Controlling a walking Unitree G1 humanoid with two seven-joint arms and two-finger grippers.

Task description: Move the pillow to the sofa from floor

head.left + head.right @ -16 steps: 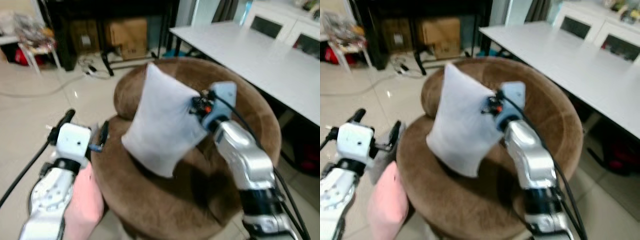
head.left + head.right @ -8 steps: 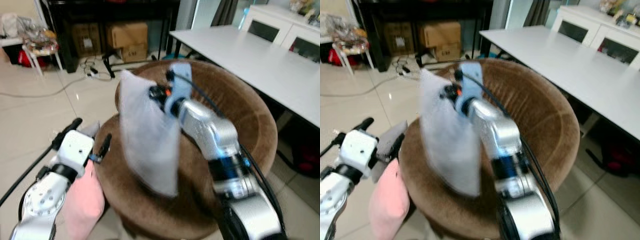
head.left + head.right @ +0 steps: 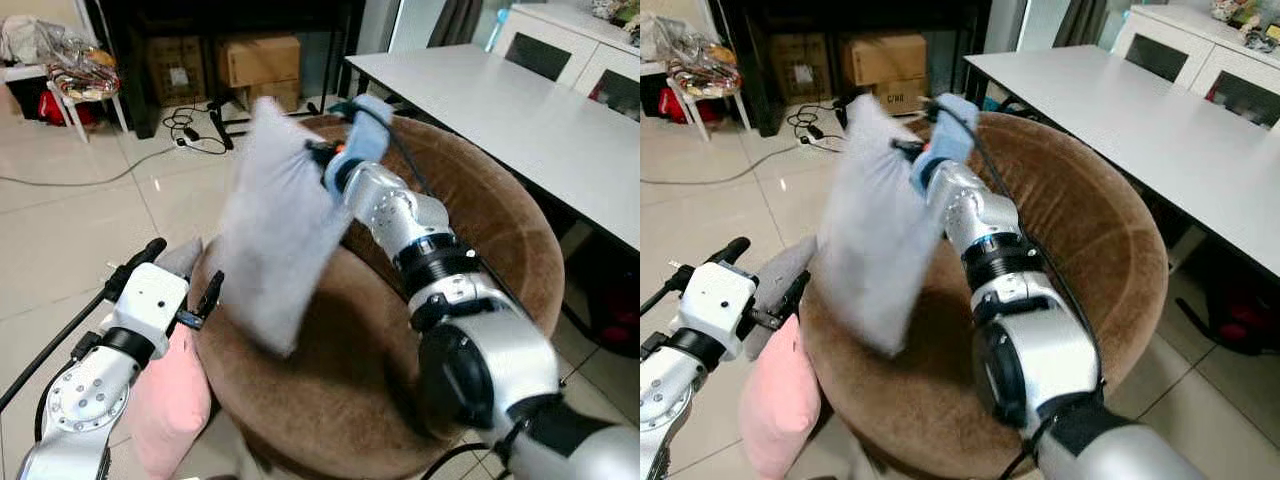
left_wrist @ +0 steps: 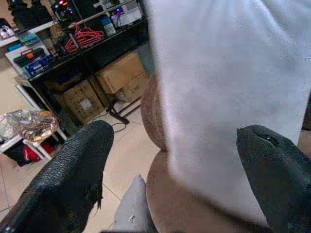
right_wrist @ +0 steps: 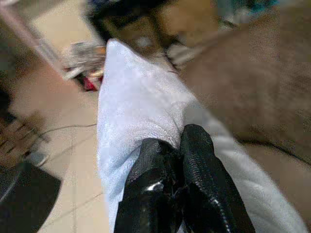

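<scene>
The right pincer (image 5: pixel 167 160) has its two black fingers pinched tight on a fold of the white pillow (image 3: pixel 275 230), and the pillow hangs in the air, blurred, over the left part of the round brown sofa (image 3: pixel 470 220). Its lower corner dangles above the seat, and whether it touches the cushion cannot be told. The silver right arm (image 3: pixel 420 250) reaches forward across the seat to the pillow's upper edge, near the sofa's back. On the left side, the left pincer (image 4: pixel 170 179) sits low beside the sofa's edge, fingers spread wide apart and holding nothing, with the white pillow just ahead of them. A pink pillow (image 3: pixel 170 400) leans against the sofa's outer side below the left arm, and a grey pillow (image 3: pixel 780 275) lies on the tiled floor (image 3: pixel 60 230) next to it. A white counter (image 3: pixel 520 110) stands to the right, with cardboard boxes (image 3: pixel 258 60) at the back.
</scene>
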